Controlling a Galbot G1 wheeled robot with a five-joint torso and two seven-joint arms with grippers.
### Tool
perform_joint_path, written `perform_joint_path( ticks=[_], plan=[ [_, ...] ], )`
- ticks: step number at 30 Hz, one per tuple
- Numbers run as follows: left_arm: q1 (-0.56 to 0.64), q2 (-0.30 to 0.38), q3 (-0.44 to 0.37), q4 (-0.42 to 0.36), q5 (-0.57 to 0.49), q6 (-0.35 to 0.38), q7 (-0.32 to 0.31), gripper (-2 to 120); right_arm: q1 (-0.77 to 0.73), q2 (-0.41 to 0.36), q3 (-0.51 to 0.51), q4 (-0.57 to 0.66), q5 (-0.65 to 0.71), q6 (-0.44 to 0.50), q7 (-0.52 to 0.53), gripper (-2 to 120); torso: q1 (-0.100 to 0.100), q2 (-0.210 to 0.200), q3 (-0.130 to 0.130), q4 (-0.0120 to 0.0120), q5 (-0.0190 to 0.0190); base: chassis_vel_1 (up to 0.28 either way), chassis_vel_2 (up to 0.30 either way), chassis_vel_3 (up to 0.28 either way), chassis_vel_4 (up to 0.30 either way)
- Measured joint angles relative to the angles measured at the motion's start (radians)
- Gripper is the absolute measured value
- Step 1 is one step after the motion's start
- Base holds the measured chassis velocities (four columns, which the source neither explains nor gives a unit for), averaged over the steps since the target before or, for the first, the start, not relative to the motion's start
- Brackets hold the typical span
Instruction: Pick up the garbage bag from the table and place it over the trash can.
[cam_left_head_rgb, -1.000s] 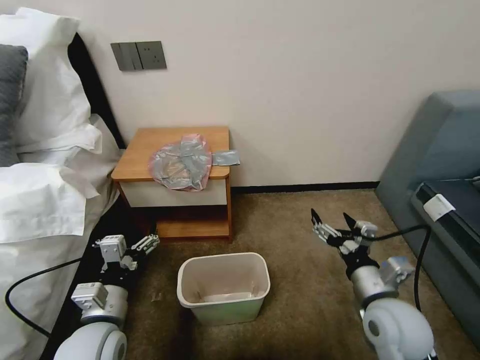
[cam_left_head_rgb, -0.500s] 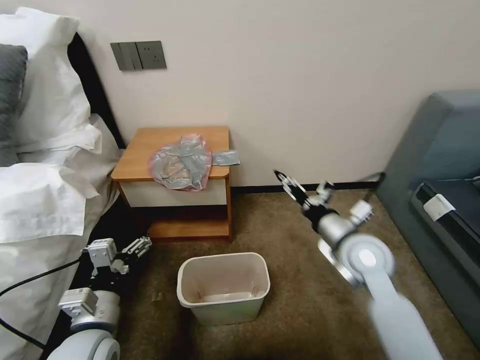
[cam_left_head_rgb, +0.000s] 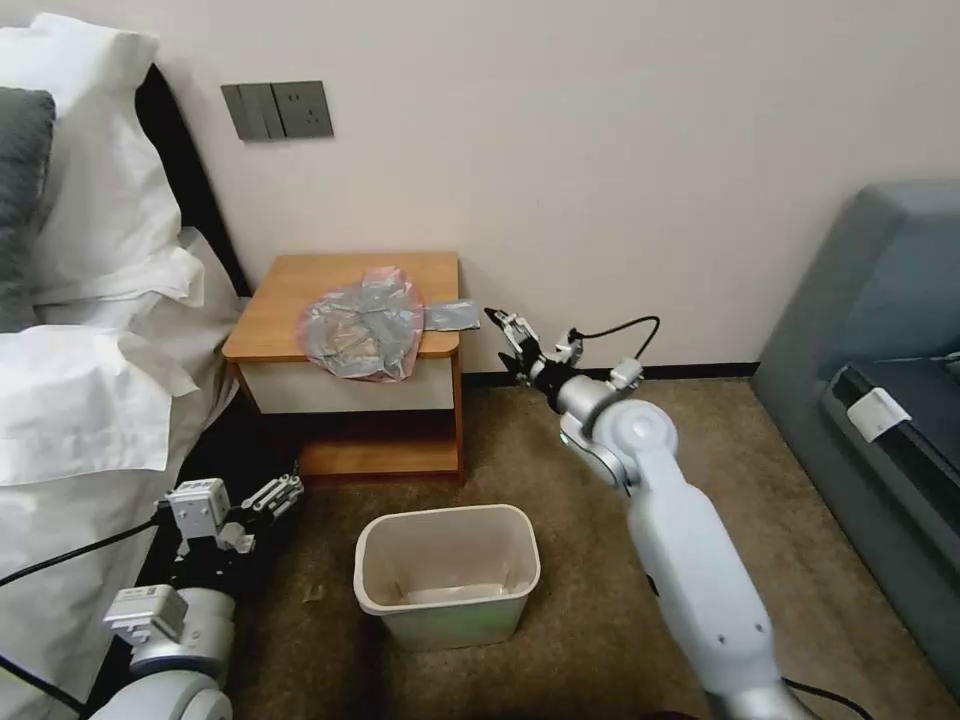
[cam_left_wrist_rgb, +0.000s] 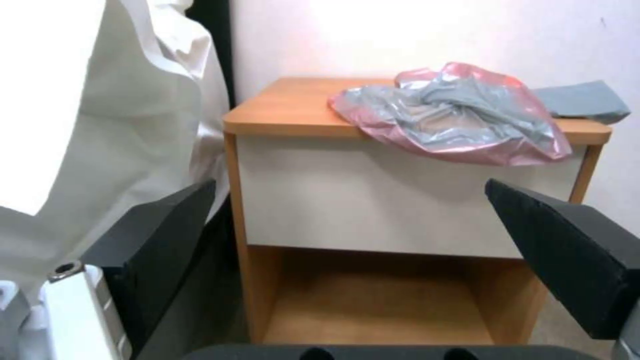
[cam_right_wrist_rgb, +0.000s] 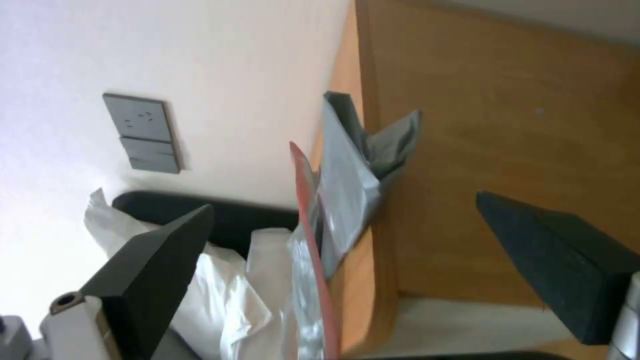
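The small wooden bench (cam_left_head_rgb: 300, 300) with an orange-brown top, white drawer front and open lower shelf stands against the far wall, just right of the bed with its white sheets (cam_left_head_rgb: 90, 400). The small cream-beige plastic trash can (cam_left_head_rgb: 447, 572), rectangular with rounded corners, sits unlined on the brown carpet, near of the bench and well apart from it. The thin, crinkly, translucent grey garbage bag (cam_left_head_rgb: 362, 325) with a pinkish-red rim lies crumpled on the right half of the bench top, its near edge drooping over the drawer front and a flat grey flap reaching past the right edge. The step in hand is judged to be the reach for the bag. The right gripper (cam_left_head_rgb: 512, 340) hovers just right of that flap, level with the bench top, jaws released wide, holding and touching nothing. The next move calls for closing the small gap leftward and pinching the flap or rim firmly, since the film looks slippery. The left gripper (cam_left_head_rgb: 272, 494) is parked low beside the bed, spread wide and empty.
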Motion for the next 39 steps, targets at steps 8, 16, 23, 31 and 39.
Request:
perform_joint_path(
  ticks=[8,16,23,31,39],
  plan=[
    [0.021,-0.010,-0.001,-0.024,0.001,-0.008,0.006,100,0.065,0.058,-0.009,-0.118,-0.071,0.005,-0.047,100,0.000,0.000,0.000,0.0001,0.0001,0.000,0.000,0.000,0.000],
    [0.025,-0.009,-0.002,-0.029,-0.001,-0.012,0.010,100,0.089,0.095,-0.013,-0.173,-0.129,0.037,-0.053,84,0.000,0.000,0.000,0.0000,0.0001,0.000,0.000,0.000,0.000],
    [0.026,-0.009,-0.002,-0.026,0.000,-0.022,0.010,100,0.093,0.100,-0.017,-0.178,-0.143,0.050,-0.053,61,0.000,0.000,0.000,0.0000,0.0002,0.000,0.000,0.000,0.000],
    [0.031,-0.006,-0.002,-0.022,0.000,-0.036,0.014,100,0.092,0.097,-0.018,-0.174,-0.156,0.056,-0.060,32,0.000,0.000,0.000,0.0000,0.0002,0.000,0.000,0.000,0.000],
    [0.030,-0.005,0.002,-0.010,-0.001,-0.047,0.017,100,0.078,0.098,-0.014,-0.162,-0.166,0.071,-0.065,2,0.000,0.000,0.000,0.0000,0.0002,0.000,0.000,0.000,0.000]
  ],
)
